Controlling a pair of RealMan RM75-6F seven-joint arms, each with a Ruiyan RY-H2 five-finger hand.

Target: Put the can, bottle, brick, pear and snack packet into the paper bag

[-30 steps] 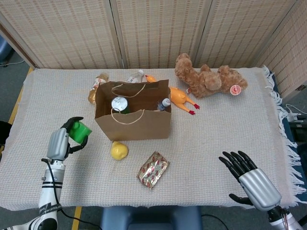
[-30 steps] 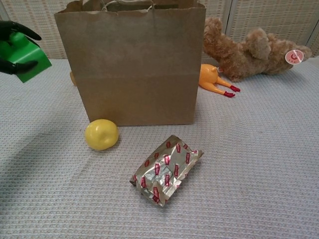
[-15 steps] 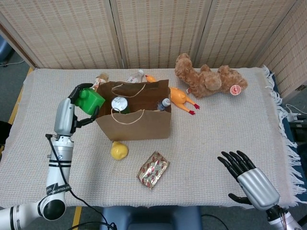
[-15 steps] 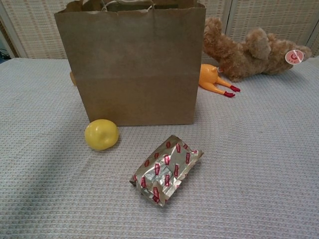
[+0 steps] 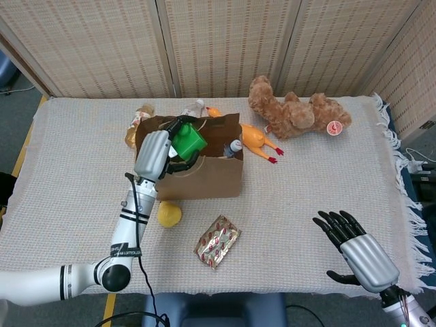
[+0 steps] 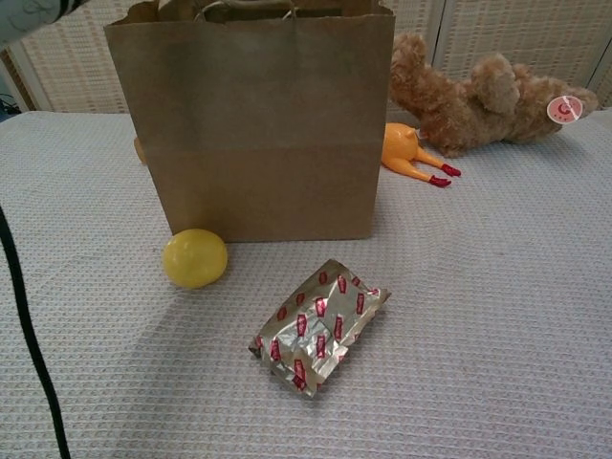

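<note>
My left hand (image 5: 158, 154) grips the green brick (image 5: 188, 141) above the open top of the brown paper bag (image 5: 204, 177), over its left half. The bottle's cap (image 5: 235, 145) shows inside the bag at the right; the can is hidden behind my hand. In front of the bag lie the yellow pear (image 5: 169, 214) (image 6: 195, 257) and the silver and red snack packet (image 5: 217, 240) (image 6: 319, 325). My right hand (image 5: 360, 250) hovers open, fingers spread, at the near right of the table. The chest view shows the bag's front (image 6: 251, 124) but neither hand.
Behind the bag lie a brown teddy bear (image 5: 296, 112) (image 6: 483, 96), an orange rubber chicken (image 5: 256, 141) (image 6: 409, 153), and small items at the bag's back left (image 5: 139, 119). A black cable (image 6: 29, 335) hangs at the chest view's left edge.
My left hand carried the green brick up from the table's left side and rightward to above the bag's opening. The right hand stayed where it was.
</note>
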